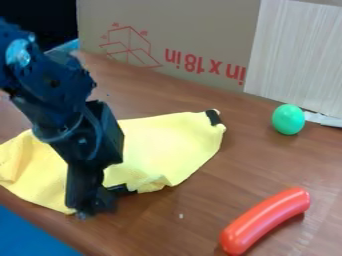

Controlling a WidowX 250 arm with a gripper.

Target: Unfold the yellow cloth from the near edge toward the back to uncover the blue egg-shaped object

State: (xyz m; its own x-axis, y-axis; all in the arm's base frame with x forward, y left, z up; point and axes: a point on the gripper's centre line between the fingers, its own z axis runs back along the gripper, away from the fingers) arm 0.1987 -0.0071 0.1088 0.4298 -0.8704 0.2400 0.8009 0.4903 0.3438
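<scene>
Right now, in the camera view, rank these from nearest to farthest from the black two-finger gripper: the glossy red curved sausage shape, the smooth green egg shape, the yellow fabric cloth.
1. Yellow cloth: right at the gripper.
2. Red sausage shape: lower right of the picture.
3. Green egg shape: upper right, near the cardboard.

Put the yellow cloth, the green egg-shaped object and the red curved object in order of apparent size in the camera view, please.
1. Yellow cloth
2. Red curved object
3. Green egg-shaped object
</scene>
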